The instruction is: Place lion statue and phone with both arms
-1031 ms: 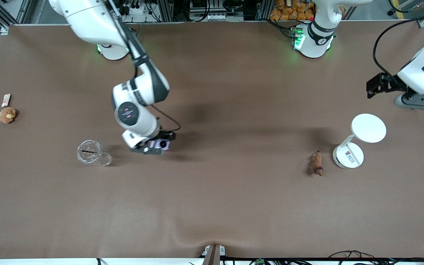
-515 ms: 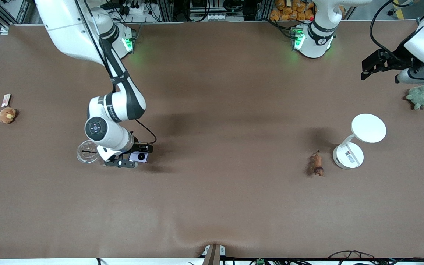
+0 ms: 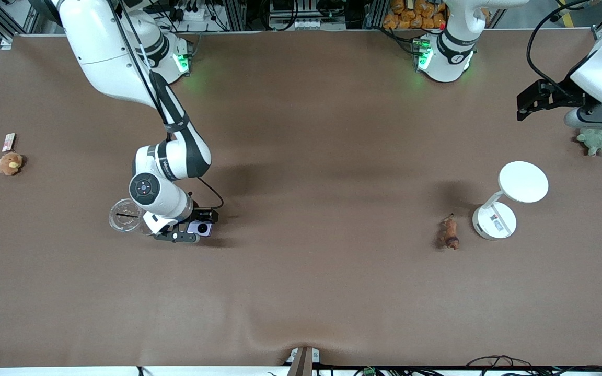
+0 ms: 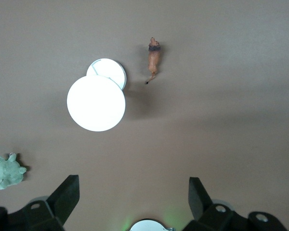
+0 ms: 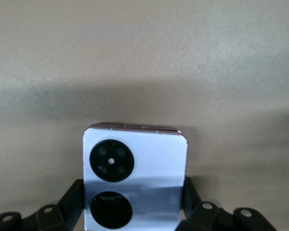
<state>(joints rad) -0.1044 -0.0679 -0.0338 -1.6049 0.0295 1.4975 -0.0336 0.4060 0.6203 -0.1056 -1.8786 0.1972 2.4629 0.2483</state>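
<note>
Right gripper [image 3: 192, 233] gripping unbranded lavender phone [image 5: 135, 173]

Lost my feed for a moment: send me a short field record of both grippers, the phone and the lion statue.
right gripper: shut on the phone, low over the table beside the clear cup
phone: held, camera circles showing
left gripper: open, holding nothing, raised by the green plush turtle at the left arm's end
lion statue: lying on the table beside the white lamp, untouched

Even overhead light, soft shadows
</note>
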